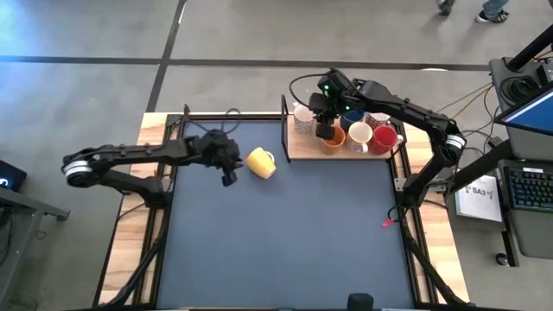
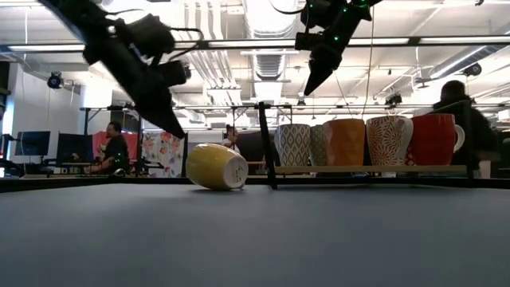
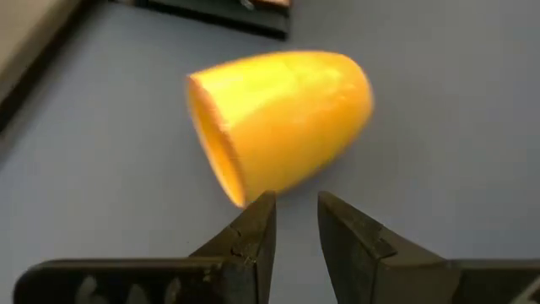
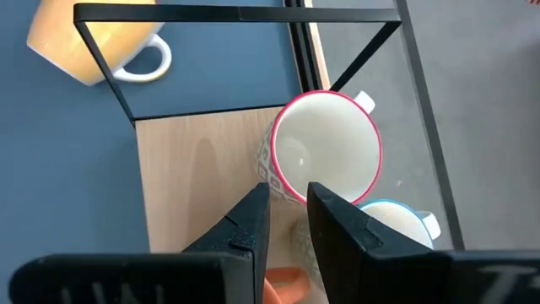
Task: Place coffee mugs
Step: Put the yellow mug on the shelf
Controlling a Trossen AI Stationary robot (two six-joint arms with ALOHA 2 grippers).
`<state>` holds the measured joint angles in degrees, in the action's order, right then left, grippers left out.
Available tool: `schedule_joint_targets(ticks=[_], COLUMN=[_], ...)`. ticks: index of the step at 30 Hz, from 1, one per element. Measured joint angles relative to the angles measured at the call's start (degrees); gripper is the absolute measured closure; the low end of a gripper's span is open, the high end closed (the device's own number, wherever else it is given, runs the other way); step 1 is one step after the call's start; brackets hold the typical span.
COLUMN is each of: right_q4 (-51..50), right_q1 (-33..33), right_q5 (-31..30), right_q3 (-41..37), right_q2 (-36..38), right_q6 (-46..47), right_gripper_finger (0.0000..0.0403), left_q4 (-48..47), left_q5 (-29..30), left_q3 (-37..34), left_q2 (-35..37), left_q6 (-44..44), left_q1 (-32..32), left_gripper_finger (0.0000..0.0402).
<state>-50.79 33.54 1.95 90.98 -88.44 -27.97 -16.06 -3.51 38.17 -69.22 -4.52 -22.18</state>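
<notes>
A yellow mug (image 1: 261,162) (image 3: 278,118) lies on its side on the blue mat, its mouth turned toward the left arm. My left gripper (image 1: 230,177) (image 3: 295,211) hovers just beside it, slanting down, open by a narrow gap with nothing between the fingers. Several other mugs stand upright on a wooden tray (image 1: 298,154) at the far right: a pink-rimmed patterned one (image 4: 327,148), an orange one (image 2: 344,142), a red one (image 2: 434,138). My right gripper (image 1: 324,130) (image 2: 309,89) hangs above them, narrowly open and empty.
A black upright frame (image 2: 265,143) stands at the tray's left end, between the yellow mug and the standing mugs. The blue mat (image 1: 285,242) stretches bare toward the near edge. People sit and stand in the room beyond the table.
</notes>
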Motion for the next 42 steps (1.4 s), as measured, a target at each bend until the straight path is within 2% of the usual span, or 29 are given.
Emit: schedule_joint_targets(ticks=[5, 9, 12, 23, 27, 30, 32, 38, 42], right_q4=[-0.72, -2.54, -3.66, -4.54, -4.73, -4.87, -4.85, -4.87, -5.19], right_q1=[-0.02, -0.02, -0.02, -0.02, -0.02, -0.02, -0.02, -0.02, -0.02], right_q5=[0.01, 0.01, -0.01, 0.00, 0.01, -0.01, 0.00, -0.01, 0.00], right_q3=[-0.02, -0.02, -0.04, -0.07, -0.07, -0.07, -0.07, -0.07, -0.07], right_q2=[0.00, 0.00, 0.00, -0.01, -0.02, -0.02, -0.04, -0.07, -0.07], right_q6=[0.55, 1.16, 1.42, 1.41, 1.35, 1.10, 1.06, 0.96, 0.93], right_gripper_finger=[0.0330, 0.0330, 0.0330, 0.0330, 0.0330, 0.0330, 0.0330, 0.0330, 0.0330], left_q4=[13.14, 17.84, 18.75, 21.08, 20.96, 20.67, 20.88, 20.42, 20.04], left_q5=[-0.55, -6.31, -9.60, -10.10, -20.64, -27.94, -30.23, -30.53, -28.01], left_q3=[-8.05, -10.15, -10.22, -4.97, -2.84, -1.43, -0.50, 1.20, 1.80], left_q2=[2.87, 2.37, 1.00, -10.30, -15.72, -19.26, -21.33, -24.84, -25.20], left_q6=[0.62, 0.89, 0.67, -3.75, -4.03, -3.96, -3.92, -3.52, 0.32], left_q1=[-3.89, -6.08, -6.91, -10.10, -11.30, -11.25, -11.20, -11.12, -11.09], left_gripper_finger=[0.0329, 0.0323, 0.0311, 0.0247, 0.0238, 0.0239, 0.0242, 0.0259, 0.0304])
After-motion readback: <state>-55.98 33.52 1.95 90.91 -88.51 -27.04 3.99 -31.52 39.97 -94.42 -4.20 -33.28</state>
